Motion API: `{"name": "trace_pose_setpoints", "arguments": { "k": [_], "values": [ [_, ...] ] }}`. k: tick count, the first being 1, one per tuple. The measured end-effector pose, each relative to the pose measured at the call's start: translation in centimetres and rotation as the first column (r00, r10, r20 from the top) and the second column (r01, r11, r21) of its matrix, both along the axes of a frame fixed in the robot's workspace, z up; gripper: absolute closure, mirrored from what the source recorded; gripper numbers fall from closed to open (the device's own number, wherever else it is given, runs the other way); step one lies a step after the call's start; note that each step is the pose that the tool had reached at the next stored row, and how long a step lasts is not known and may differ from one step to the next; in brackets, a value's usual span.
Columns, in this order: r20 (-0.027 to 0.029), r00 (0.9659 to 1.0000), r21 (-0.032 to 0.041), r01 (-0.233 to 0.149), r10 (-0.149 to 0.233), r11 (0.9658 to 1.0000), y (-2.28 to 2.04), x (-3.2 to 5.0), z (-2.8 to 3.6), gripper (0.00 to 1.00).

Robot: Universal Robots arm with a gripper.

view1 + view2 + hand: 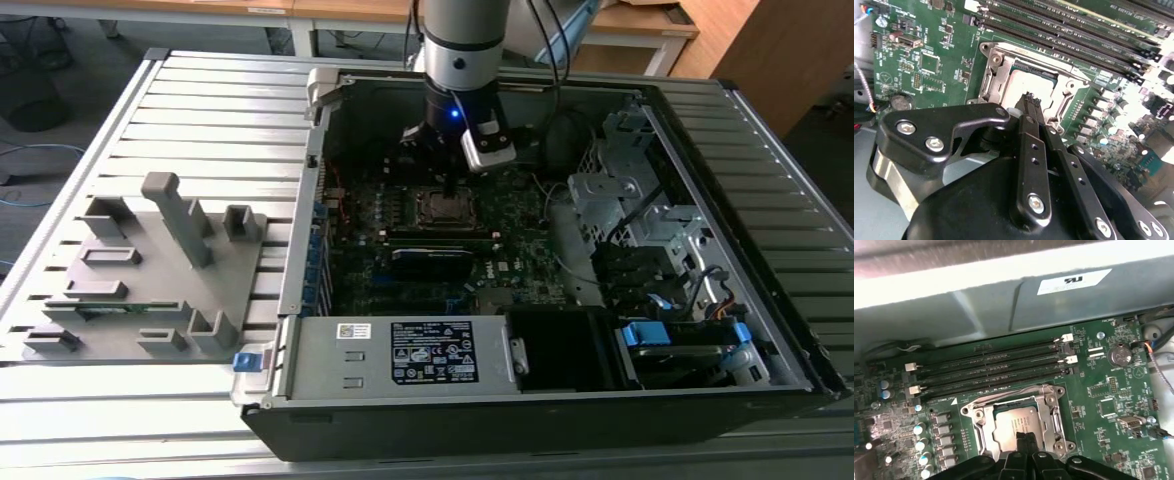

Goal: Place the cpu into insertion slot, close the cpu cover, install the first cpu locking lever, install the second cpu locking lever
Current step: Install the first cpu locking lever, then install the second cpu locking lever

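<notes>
One open computer case [534,250] on the slatted desk [200,110], one grey fixture tray [147,280] well off to the side of the gripper. One green motherboard [929,60] beneath the gripper, four long memory slots [989,372] just beyond the socket. One insertion slot [1016,422] directly under the gripper, one cpu [1016,427] seated flat inside it, one cpu cover [1051,410] framing the chip, closed over it. One arm [461,40] reaching straight down into the case, gripper [1031,102] vertical, fingers pressed together, tips at or touching the cpu's silver top
</notes>
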State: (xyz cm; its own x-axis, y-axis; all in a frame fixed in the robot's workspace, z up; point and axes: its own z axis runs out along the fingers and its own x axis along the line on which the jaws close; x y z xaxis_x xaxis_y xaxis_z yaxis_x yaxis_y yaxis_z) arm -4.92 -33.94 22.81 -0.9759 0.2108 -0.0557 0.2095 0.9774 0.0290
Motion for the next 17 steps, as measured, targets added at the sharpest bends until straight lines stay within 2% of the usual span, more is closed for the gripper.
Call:
{"name": "trace_pose_setpoints", "arguments": {
  "k": [5, 8, 16, 17],
  "values": [
    [0.0001, 0.9999, -0.0002, -0.015, 0.015, 0.9999, 0.00, 0.00, -0.02, 0.89],
    [-0.0002, 0.9996, -0.0047, -0.029, 0.029, 0.9996, -0.01, 0.00, -0.06, 0.89],
    [0.0000, 0.9996, -0.0047, -0.030, 0.030, 0.9995, 0.00, 0.00, 0.03, 0.89],
    [-0.0001, 0.9996, -0.0048, -0.030, 0.030, 0.9995, 0.00, 0.00, 0.26, 0.89]
  ]
}}
